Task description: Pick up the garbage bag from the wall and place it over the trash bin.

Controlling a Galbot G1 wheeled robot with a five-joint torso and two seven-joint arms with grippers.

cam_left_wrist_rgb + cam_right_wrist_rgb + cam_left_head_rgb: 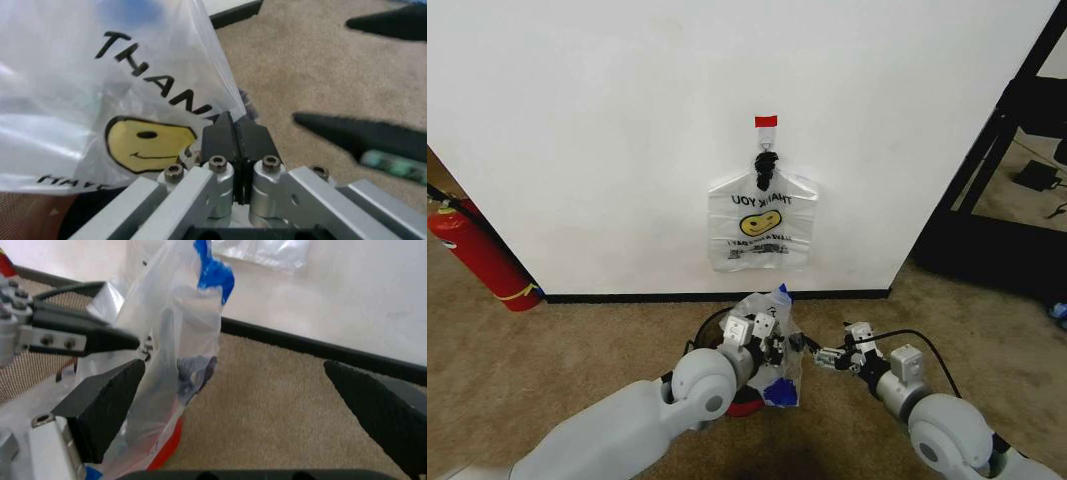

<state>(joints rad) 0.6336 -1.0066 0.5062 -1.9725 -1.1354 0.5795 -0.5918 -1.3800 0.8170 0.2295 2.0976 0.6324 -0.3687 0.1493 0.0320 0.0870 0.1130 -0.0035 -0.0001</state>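
Low over the carpet, the left tool (772, 350) is clenched on the garbage bag (772, 345) draped at the trash bin (745, 404), the right tool (822, 357) released beside it.

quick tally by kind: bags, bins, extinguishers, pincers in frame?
Smiley bags: 2, the garbage bag with blue patches pinched in the left pincer, and another bag hung on the wall
Trash bin: 1
Fire extinguisher: 1
Pincers: 2, right pincer open
Total: 6
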